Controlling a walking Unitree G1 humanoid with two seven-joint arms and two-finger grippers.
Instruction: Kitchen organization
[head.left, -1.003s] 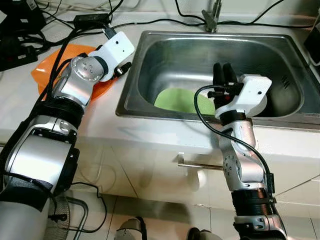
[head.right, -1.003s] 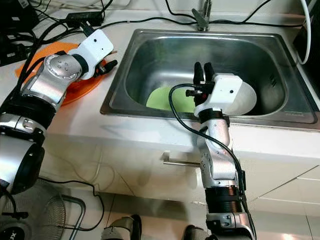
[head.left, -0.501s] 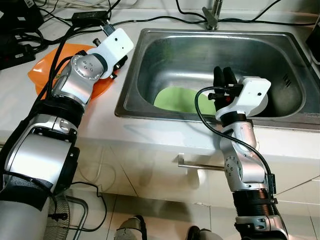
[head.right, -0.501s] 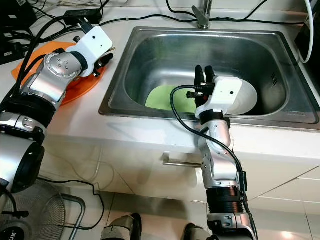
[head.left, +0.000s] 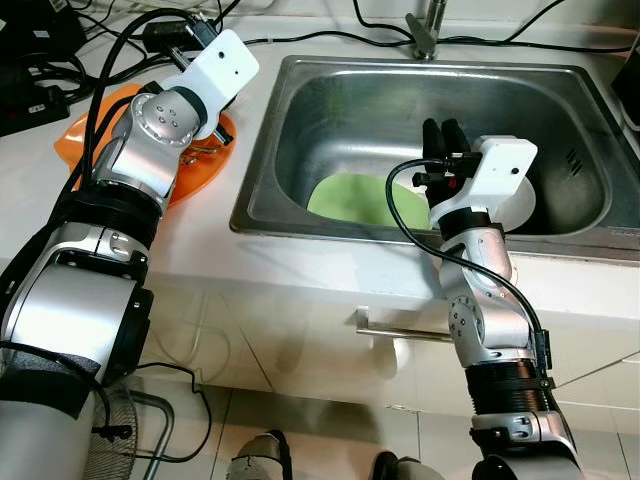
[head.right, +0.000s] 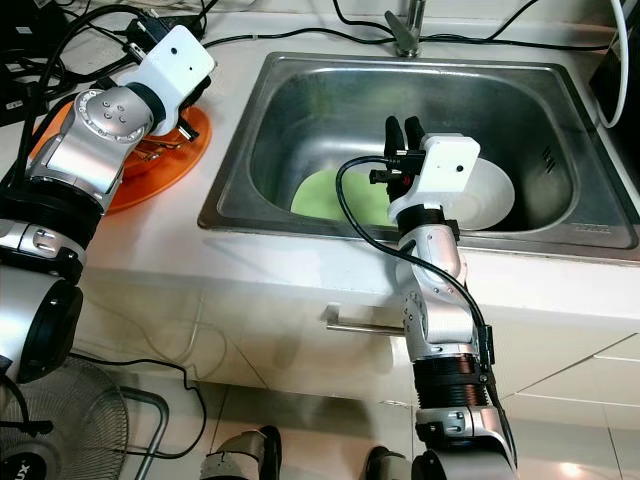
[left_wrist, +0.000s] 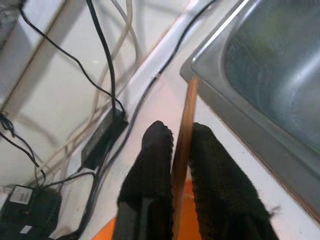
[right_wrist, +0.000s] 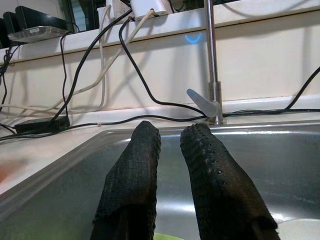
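Stainless steel first: the sink (head.left: 560, 90) is set into the pale table (head.left: 40, 215), and it takes up most of the scene, with the tap (right_wrist: 212, 95) standing at its far rim. Cables (head.left: 300, 42) are strung along the back of the table. On the sink floor a green plate (head.left: 350, 195) is seen lying flat, and a white plate (head.right: 490, 195) is seen just beside it, partly covered by the right wrist. To the robot's left, an orange plate (head.right: 185, 130) is lying flat on the table beside the sink; a thin wooden stick is clamped between the fingers (left_wrist: 150, 170) of the left gripper (left_wrist: 182, 150), as the left wrist view makes plain. The right gripper (head.left: 440, 140) is held above the sink, over the green plate, its fingers (right_wrist: 135, 170) slightly parted and nothing between them.

Judged from here, the wooden stick is the piece in play, and the risks are clear enough. A grip on a thin stick is a slight one: the stick could be swung or slipped loose if the wrist is turned too fast. The sink's near rim and the cables behind could also be clipped by the held stick if it is carried low
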